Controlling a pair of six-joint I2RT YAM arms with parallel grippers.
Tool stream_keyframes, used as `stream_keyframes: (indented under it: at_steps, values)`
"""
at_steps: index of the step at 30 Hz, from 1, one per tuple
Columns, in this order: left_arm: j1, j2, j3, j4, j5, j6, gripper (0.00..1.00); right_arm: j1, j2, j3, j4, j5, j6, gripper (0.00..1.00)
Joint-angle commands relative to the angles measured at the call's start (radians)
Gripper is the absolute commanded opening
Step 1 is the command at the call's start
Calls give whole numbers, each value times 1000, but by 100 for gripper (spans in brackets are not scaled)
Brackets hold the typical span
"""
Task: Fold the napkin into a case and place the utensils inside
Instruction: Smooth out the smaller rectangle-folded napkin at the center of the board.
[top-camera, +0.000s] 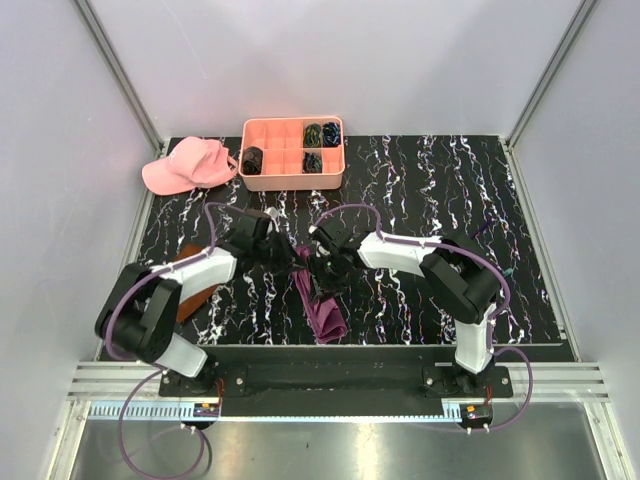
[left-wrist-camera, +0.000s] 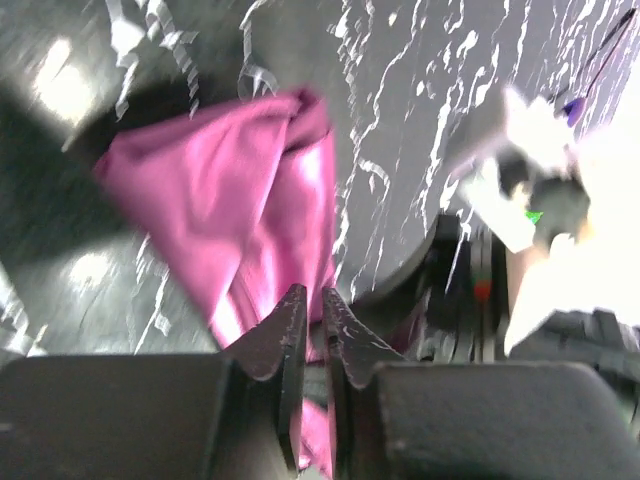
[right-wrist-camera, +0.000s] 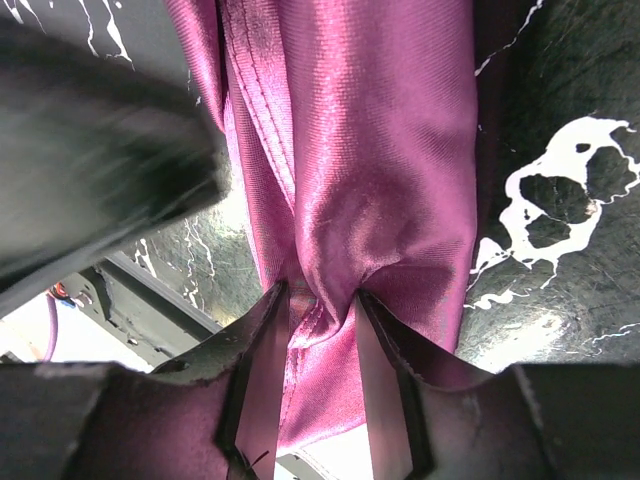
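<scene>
Fabric decides this moment: the napkin (top-camera: 325, 312) is bunched into one long narrow band. Its loose tail trails back from both tools toward the arm bases, and its long axis runs roughly near to far on the table (top-camera: 450, 200), slightly slanted. The left tool is near the far end of that band and the right one about at its middle, close side by side. The right gripper (right-wrist-camera: 318, 295) has its fingers partly apart with a thick gather of cloth cinched between them. The fabric presses against both inner faces, so it reads as a hold on the napkin, and the band stretches straight ahead of the fingertips with a hem showing along its left fold. The left gripper (left-wrist-camera: 312, 300) has its jaws almost together, with only a thin slit between them. Cloth shows down in that slit and the rest billows out ahead and to the left of the tips, but whether the jaws actually bite I cannot tell. In my judgement the next fold turns on this lengthwise lie: the band must be spread sideways, across its long axis, before any pocket can form. Neither arm is clearly nearer, since both sit at the same band. Under the left arm, behind its tool, lies a brown cloth (top-camera: 195, 290). The utensils cannot be made out anywhere. Well beyond both tools, at the far edge, stands a pink tray (top-camera: 293, 185) holding dark coiled bundles (top-camera: 312, 160), with a pink cap (top-camera: 185, 165) to its left.
</scene>
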Motion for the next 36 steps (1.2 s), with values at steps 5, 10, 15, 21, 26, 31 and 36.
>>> stream_keyframes:
  at_steps: [5,10,15,21,26,31,36]
  values:
    - [-6,158,55,61,-1,39,6,7,-11,19,10,11,0,43]
    - [-1,135,52,-63,-153,155,4,-10,-88,8,-8,37,-13,56]
    - [-1,119,37,-95,-180,211,1,-26,-148,19,-11,39,-6,59]
    - [-3,104,37,-103,-184,223,1,-28,-79,57,28,2,24,42]
    - [-1,89,44,-118,-203,241,1,-26,-33,-47,171,-43,76,27]
    - [-1,125,86,-189,-244,298,0,-26,-17,-150,242,-24,84,27]
    - [0,104,66,-204,-261,298,0,-30,-28,-228,239,12,70,25]
